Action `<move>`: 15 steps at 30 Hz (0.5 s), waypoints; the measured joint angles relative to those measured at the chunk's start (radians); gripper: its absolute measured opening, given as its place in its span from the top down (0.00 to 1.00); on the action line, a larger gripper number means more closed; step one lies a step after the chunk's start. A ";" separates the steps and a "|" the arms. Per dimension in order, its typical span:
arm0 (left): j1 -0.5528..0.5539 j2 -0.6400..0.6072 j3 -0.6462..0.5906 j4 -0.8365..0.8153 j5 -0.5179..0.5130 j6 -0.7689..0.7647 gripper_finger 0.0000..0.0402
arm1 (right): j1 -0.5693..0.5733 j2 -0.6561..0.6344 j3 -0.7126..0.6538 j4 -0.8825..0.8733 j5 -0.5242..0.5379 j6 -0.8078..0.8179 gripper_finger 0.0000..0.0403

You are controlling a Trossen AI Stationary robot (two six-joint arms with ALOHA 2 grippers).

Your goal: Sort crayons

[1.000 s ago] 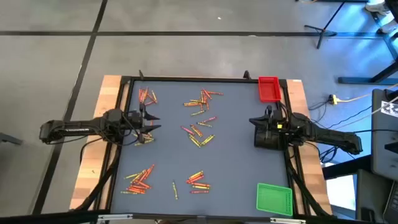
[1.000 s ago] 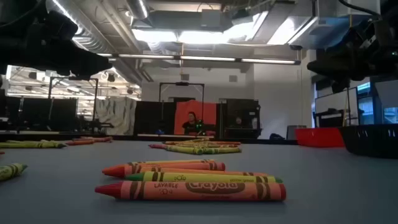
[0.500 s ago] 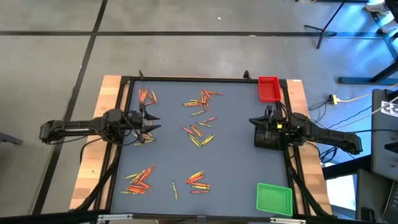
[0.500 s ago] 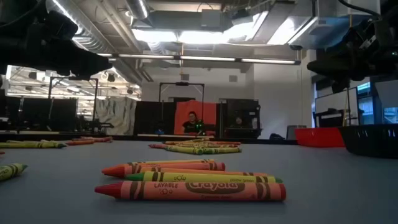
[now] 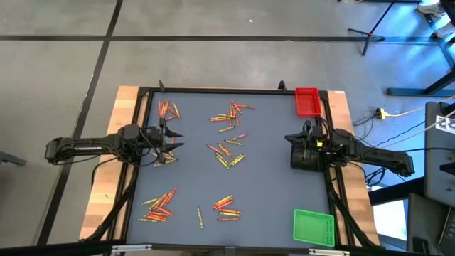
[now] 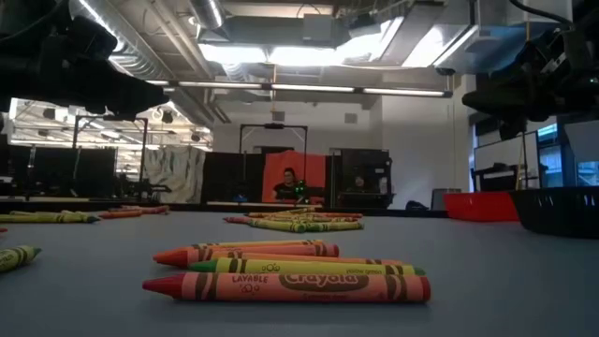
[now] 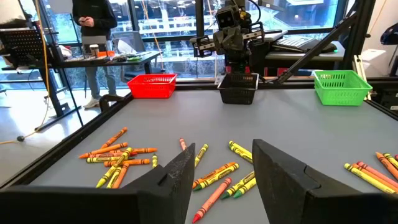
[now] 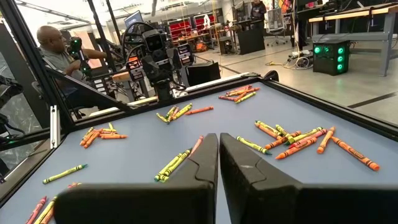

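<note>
Red, orange and yellow crayons lie flat on the blue-grey table in several loose clusters: far left, far middle, centre, near left and near middle. My left gripper is open and empty at the table's left side, above the table, beside a few crayons. In the left wrist view its fingers stand apart over the crayons. My right gripper is shut and empty at the right side; its fingers are together.
A red tray stands at the far right corner and a green tray at the near right corner. A black tray sits under my right arm. A person sits beyond the table's left side, and another stands beyond its right side.
</note>
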 joint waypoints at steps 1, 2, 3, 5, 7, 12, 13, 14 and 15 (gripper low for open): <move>0.000 0.000 0.000 0.000 0.000 0.000 0.64 | 0.000 0.000 0.000 0.000 0.000 0.000 0.96; 0.000 0.000 0.000 0.000 0.000 0.000 0.64 | 0.000 0.000 0.000 0.000 0.000 0.000 0.96; 0.000 0.000 0.000 0.000 0.000 0.000 0.64 | 0.000 0.000 0.000 0.000 0.000 0.000 0.96; 0.000 0.000 0.000 0.003 0.000 0.000 0.64 | 0.000 0.000 0.000 0.000 0.001 -0.015 0.96; 0.000 0.000 0.000 0.028 -0.001 0.000 0.64 | 0.000 0.000 0.000 0.001 0.010 -0.063 0.96; 0.000 -0.001 0.000 0.099 -0.003 0.000 0.64 | 0.000 0.000 0.000 0.051 0.031 -0.140 0.96; 0.000 0.000 0.000 0.105 -0.002 0.000 0.64 | 0.000 0.000 0.000 0.075 0.041 -0.142 0.96; 0.000 0.000 0.000 0.115 -0.002 0.000 0.64 | 0.000 0.000 0.000 0.096 0.051 -0.143 0.96; 0.000 0.000 0.000 0.124 -0.001 0.000 0.64 | 0.000 0.000 0.000 0.111 0.055 -0.136 0.96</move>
